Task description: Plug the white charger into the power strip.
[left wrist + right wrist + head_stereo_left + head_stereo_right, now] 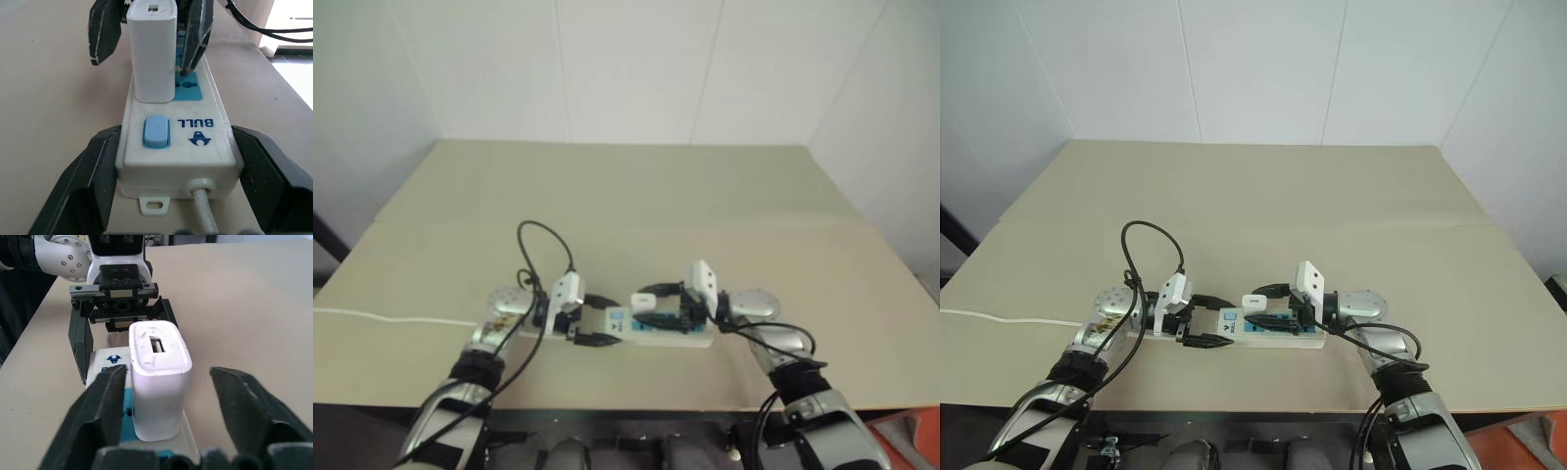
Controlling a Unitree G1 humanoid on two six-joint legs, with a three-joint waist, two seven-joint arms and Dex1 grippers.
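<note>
Between the open right pincer (pixel 166 431) fingers stands the white charger (pixel 159 382).

Both arms reach in from the sides so the grippers face each other, wrists bent inward and roughly level. The left gripper (pixel 1203 321) has its two black fingers clamped on the end of the power strip (pixel 176 152). The right gripper (pixel 171 406) has its fingers spread apart, one on each side of the white charger (pixel 159 382), not touching it.
</note>
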